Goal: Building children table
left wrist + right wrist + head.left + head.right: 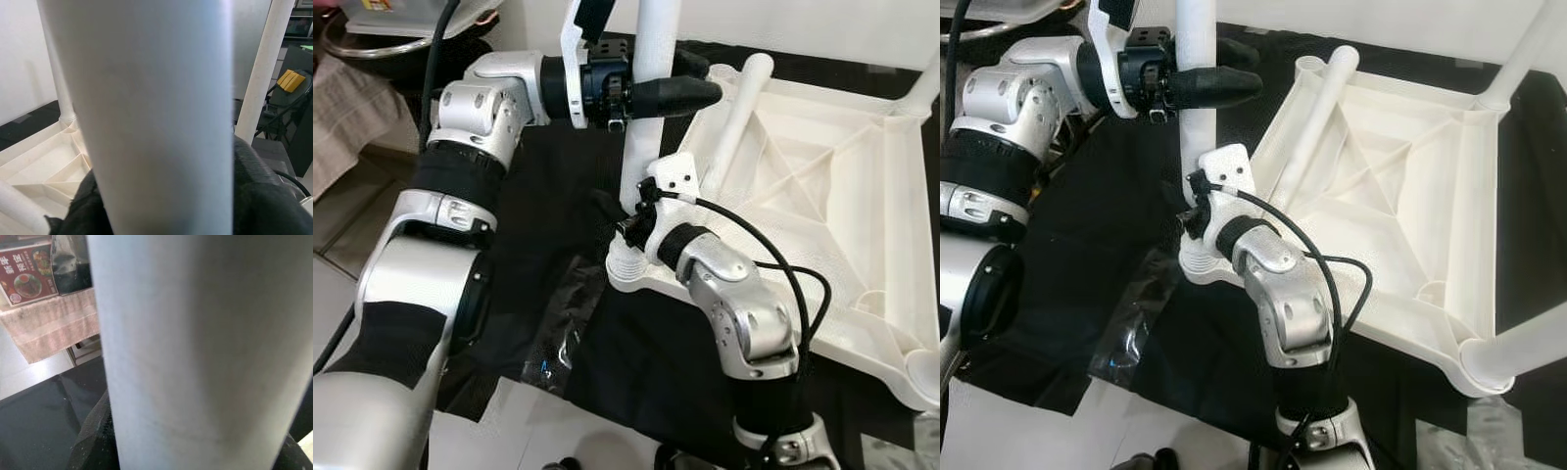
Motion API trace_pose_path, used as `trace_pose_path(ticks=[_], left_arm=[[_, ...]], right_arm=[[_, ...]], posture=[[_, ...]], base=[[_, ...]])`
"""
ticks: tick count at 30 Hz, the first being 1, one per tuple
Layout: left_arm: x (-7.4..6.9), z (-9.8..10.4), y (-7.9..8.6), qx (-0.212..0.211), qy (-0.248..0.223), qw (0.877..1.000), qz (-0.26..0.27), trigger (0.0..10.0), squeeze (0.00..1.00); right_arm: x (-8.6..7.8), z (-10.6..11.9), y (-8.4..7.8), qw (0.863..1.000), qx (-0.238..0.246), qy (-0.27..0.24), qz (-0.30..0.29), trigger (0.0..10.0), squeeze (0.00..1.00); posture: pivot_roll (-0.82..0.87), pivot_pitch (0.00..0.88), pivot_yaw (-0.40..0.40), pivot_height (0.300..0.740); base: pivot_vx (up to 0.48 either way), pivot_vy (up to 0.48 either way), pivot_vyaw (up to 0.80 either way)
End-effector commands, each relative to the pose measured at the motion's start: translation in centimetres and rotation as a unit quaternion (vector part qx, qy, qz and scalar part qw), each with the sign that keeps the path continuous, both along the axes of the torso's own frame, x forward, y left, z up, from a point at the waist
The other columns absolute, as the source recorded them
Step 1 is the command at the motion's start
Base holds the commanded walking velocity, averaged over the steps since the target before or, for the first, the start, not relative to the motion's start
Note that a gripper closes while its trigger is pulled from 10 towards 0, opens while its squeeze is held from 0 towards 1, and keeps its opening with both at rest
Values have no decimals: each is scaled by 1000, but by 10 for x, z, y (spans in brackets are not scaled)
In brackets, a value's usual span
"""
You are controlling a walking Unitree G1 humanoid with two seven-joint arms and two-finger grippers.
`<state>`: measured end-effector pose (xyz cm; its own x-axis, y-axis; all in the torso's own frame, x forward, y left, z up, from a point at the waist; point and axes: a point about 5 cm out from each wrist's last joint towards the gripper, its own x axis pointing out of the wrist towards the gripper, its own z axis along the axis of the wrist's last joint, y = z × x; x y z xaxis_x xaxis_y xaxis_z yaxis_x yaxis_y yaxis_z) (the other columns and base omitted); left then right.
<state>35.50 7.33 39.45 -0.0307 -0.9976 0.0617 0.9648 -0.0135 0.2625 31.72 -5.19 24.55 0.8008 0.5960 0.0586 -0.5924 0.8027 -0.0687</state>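
From my left eye I see the white plastic tabletop (822, 196) lying upside down on the black cloth (548, 235), its ribbed underside facing up so the corner sockets are open to take legs. I hold the white round plastic table leg (641, 147) upright over the near corner socket (626, 269): my left gripper (690, 83) is clenched around the leg high up to keep it vertical, while my right gripper (631, 211) grasps it low, just above the socket — I judge that the low hold is what steers and turns the foot home. Another white leg (744, 98) lies loose across the underside of the top, within reach for a later corner. A crumpled clear plastic wrapper (558, 338) lies on the cloth near the socket. From my right eye the same scene reads a little clearer: a leg already stands in the far corner (1528, 49), and another fitted leg (1518, 357) shows at the near right corner, so I judge that the job is well along. My left wrist looks straight at the leg's pale shaft, with my black fingers (259, 186) wrapped on both sides of it and the ribbed underside beyond. My right wrist shows the shaft close up too, with a pinkish towel (49, 323) behind.
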Motion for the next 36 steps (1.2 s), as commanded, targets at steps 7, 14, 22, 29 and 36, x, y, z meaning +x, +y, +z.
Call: trace_pose_path(ticks=[7, 14, 22, 29, 36], left_arm=[[-14, 0, 9, 25, -51, 998, -15, 0, 0], [-18, -2, 10, 29, -50, 998, -27, 0, 0], [-36, 0, 12, -2, -41, 996, -83, 0, 0], [-67, -13, 12, 50, -6, 977, -205, 0, 0], [-76, -21, -19, 77, -12, 962, -263, 0, 0]], right_arm=[[11, -1, -7, 995, -63, 8, 82, 10000, 0], [10, 9, -8, 987, -79, -20, 137, 10000, 0], [15, 37, -21, 945, -93, -57, 309, 10000, 0], [6, 28, -21, 886, -150, -44, 437, 10000, 0], [9, 27, -6, 844, -177, -33, 505, 10000, 0]], posture=[[-61, 252, 18, 740], [-58, 251, 19, 740], [-39, 230, 8, 740], [-37, 227, 11, 740], [-39, 225, 11, 740]], base=[[0, 0, 0], [0, 0, 0], [0, 0, 0], [0, 0, 0], [0, 0, 0]])
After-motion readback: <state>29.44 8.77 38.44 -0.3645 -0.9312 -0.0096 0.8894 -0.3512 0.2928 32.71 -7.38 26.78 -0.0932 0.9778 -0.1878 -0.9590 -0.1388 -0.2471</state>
